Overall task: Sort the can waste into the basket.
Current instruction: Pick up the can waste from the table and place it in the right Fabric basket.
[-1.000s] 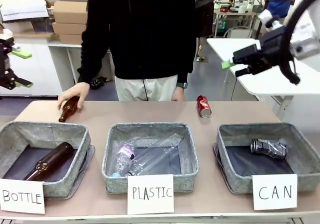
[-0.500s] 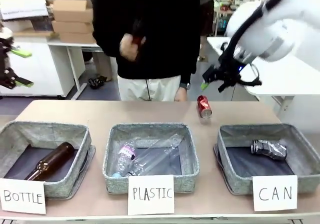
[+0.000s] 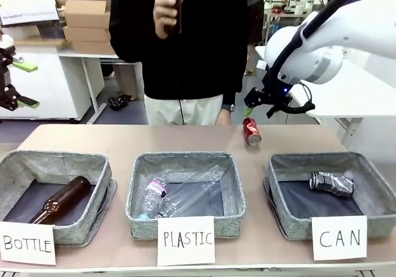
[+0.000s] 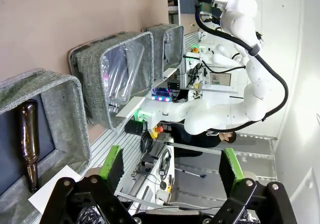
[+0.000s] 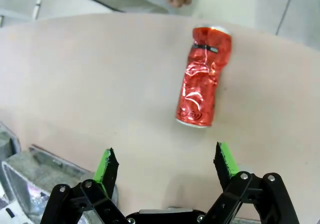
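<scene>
A crushed red can [image 3: 251, 131] lies on its side on the table behind the baskets; the right wrist view has the red can [image 5: 203, 84] just beyond my fingers. My right gripper [image 3: 260, 104] hovers open right above it, and in its own view the right gripper [image 5: 167, 164] holds nothing. The dented dark silvery can [image 3: 331, 183] rests inside the basket [image 3: 281, 193] signed "CAN". At the far left, my left gripper [image 3: 15, 85] is raised off the table; the left gripper [image 4: 170, 166] is open and empty.
A "PLASTIC" basket [image 3: 185, 161] with clear bottles stands in the middle, and a "BOTTLE" basket [image 3: 74, 218] at left holds a brown bottle [image 3: 60, 200]. Across the table a person holds another brown bottle [image 3: 173, 2] up at chest height.
My right arm swung in from the upper right and came down over the red can. The person picked the brown bottle off the table's left and raised it.
</scene>
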You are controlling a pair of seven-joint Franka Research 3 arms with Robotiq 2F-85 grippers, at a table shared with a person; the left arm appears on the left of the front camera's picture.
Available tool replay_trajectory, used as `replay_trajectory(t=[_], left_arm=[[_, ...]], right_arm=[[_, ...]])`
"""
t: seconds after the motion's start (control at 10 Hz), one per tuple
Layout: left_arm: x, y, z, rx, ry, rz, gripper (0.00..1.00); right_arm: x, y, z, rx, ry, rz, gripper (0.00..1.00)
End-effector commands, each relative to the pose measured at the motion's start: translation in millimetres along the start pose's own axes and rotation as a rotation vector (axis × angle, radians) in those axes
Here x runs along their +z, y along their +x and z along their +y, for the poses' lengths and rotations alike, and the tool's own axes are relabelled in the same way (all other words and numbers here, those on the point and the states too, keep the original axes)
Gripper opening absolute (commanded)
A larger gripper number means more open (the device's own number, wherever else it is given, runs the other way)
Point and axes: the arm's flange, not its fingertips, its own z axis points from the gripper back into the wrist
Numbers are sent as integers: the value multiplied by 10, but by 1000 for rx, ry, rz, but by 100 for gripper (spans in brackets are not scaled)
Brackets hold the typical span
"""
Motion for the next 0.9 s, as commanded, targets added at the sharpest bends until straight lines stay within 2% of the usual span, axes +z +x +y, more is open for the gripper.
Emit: replay_trajectory(t=[0.0,0.3,0.8], left_arm=[[8,-12,-29,6,9,1,100],[8,-12,-29,6,9,1,100],[8,-12,-29,6,9,1,100]], right_arm=[[-189,114,-70,-51,-71,41,100],[-467,307,-104,-76,-118,39,100],[-921,453,-86,-62,-188,94,100]])
